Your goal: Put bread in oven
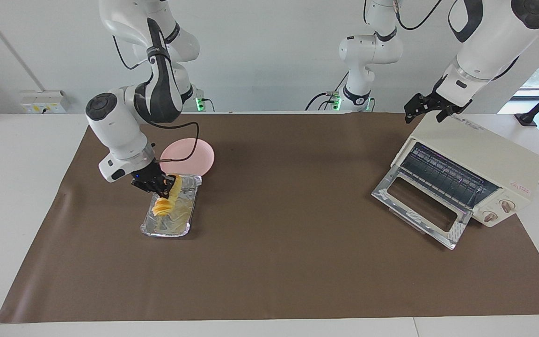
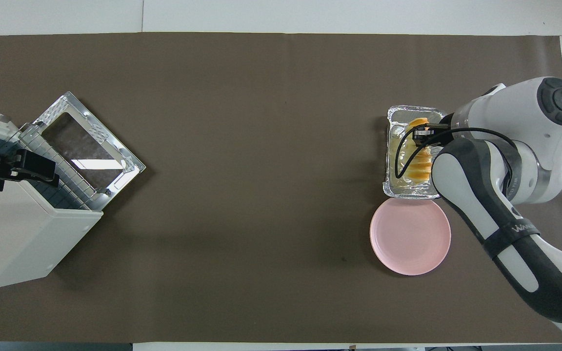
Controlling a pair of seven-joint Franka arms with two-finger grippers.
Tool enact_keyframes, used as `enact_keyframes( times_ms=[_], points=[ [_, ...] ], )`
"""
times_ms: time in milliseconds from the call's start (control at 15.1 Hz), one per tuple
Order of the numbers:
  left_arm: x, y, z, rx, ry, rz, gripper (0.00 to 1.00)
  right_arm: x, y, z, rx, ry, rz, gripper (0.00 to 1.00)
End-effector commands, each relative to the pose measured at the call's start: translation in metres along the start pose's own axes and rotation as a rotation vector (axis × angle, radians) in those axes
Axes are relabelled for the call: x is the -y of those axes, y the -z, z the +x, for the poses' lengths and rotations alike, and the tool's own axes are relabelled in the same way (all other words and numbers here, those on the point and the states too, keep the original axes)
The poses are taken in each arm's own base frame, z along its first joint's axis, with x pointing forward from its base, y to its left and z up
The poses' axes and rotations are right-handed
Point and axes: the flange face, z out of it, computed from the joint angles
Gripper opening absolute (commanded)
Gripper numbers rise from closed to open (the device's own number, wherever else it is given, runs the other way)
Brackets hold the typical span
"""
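Black fingers of the right gripper [image 1: 165, 184] are clamped on one end of the bread [image 1: 163, 204], which hangs tilted over the foil tray [image 1: 190, 206]; whether its low end touches the tray, I cannot tell. Just beside the tray, nearer the robots, sits a bare pink plate [image 1: 201, 157]. At the left arm's end the oven [image 1: 484, 161] stands with its door [image 1: 419, 206] dropped open, and the left gripper [image 1: 419, 108] hovers over its top, fingers unreadable.

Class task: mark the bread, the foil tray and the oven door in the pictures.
bread [image 1: 161, 206], facing view, on its yellow ridged lower end.
foil tray [image 1: 164, 229], facing view, on its rim farthest from the robots.
oven door [image 2: 132, 163], overhead view, on its metal frame.
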Motion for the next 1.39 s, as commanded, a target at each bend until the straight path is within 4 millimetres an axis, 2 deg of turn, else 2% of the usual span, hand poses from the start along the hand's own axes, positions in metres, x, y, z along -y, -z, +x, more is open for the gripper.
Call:
enact_keyframes(
  times_ms=[0, 330, 462, 595, 661, 727, 793, 925, 1057, 1189, 1321],
  points=[
    [0.003, 0.003, -0.004, -0.017, 0.0, 0.012, 1.0, -0.001, -0.013, -0.002, -0.005, 0.006, -0.002, 0.0],
    [0.003, 0.003, -0.004, -0.017, 0.0, 0.012, 1.0, -0.002, -0.026, -0.002, -0.017, -0.003, -0.001, 0.0],
    [0.003, 0.003, -0.004, -0.017, 0.0, 0.012, 1.0, 0.012, -0.036, -0.005, -0.005, -0.01, 0.0, 0.0],
    [0.003, 0.003, -0.004, -0.017, -0.001, 0.012, 1.0, 0.014, -0.036, -0.003, -0.02, -0.021, 0.002, 0.0],
    [0.003, 0.003, -0.004, -0.017, -0.001, 0.012, 1.0, 0.014, -0.037, -0.003, -0.019, -0.017, 0.001, 0.2],
    [0.003, 0.003, -0.004, -0.017, 0.0, 0.012, 1.0, 0.014, -0.036, -0.002, -0.022, -0.009, 0.001, 0.77],
    [0.003, 0.003, -0.004, -0.017, 0.0, 0.012, 1.0, 0.012, -0.034, 0.0, -0.019, -0.012, 0.0, 1.0],
    [0.003, 0.003, -0.004, -0.017, 0.0, 0.012, 1.0, 0.01, -0.025, 0.005, -0.023, -0.011, 0.001, 1.0],
    [0.003, 0.003, -0.004, -0.017, 0.0, 0.012, 1.0, 0.0, -0.013, 0.011, -0.004, 0.015, -0.015, 1.0],
    [0.003, 0.003, -0.004, -0.017, 0.0, 0.012, 1.0, -0.035, -0.007, 0.014, 0.007, 0.028, -0.022, 1.0],
    [0.003, 0.003, -0.004, -0.017, -0.001, 0.012, 1.0, -0.053, -0.013, 0.01, 0.022, 0.011, -0.024, 1.0]
  ],
)
